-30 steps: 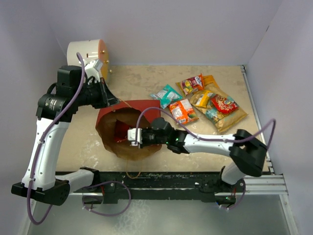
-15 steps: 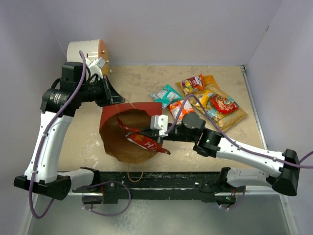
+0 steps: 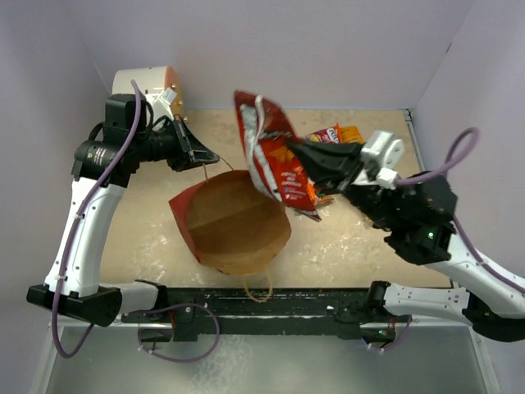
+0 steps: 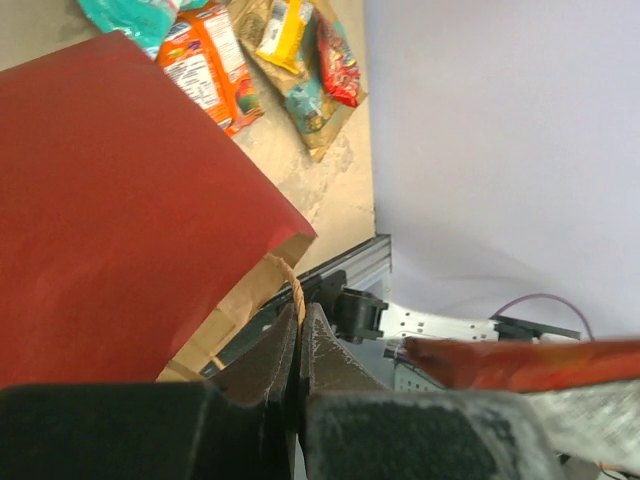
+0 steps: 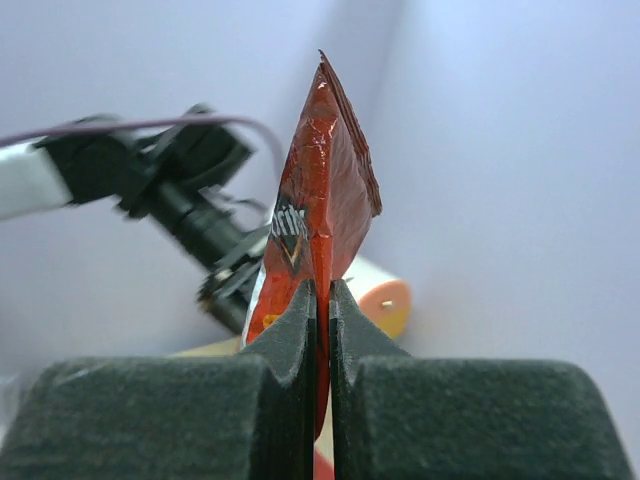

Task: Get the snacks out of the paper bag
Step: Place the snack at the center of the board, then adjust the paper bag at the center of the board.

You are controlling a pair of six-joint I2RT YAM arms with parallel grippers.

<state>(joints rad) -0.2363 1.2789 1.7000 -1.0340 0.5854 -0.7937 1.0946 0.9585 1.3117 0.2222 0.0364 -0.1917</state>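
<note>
The paper bag (image 3: 181,215), red outside and brown inside, lies open-mouthed on the table; no packet shows inside it. My left gripper (image 3: 207,158) is shut on its tan string handle (image 4: 293,287), as the left wrist view (image 4: 300,322) shows, beside the bag's red wall (image 4: 120,200). My right gripper (image 3: 300,153) is shut on the dark red Doritos bag (image 3: 269,152) and holds it high above the table, right of the bag's mouth. The right wrist view (image 5: 320,297) shows the packet's edge (image 5: 322,190) pinched between the pads. It also shows in the left wrist view (image 4: 520,364).
Other snacks lie on the table at the right: an orange flat packet (image 4: 205,70), a tan-gold bag (image 4: 305,95) and a candy pack (image 3: 325,135), partly hidden behind my right arm. A white cylinder with an orange face (image 3: 143,82) stands at the back left.
My right gripper has pulled the Doritos bag out of the paper bag and lifted it up and to the right. The left gripper kept the handle and the bag's mouth opened wider.
</note>
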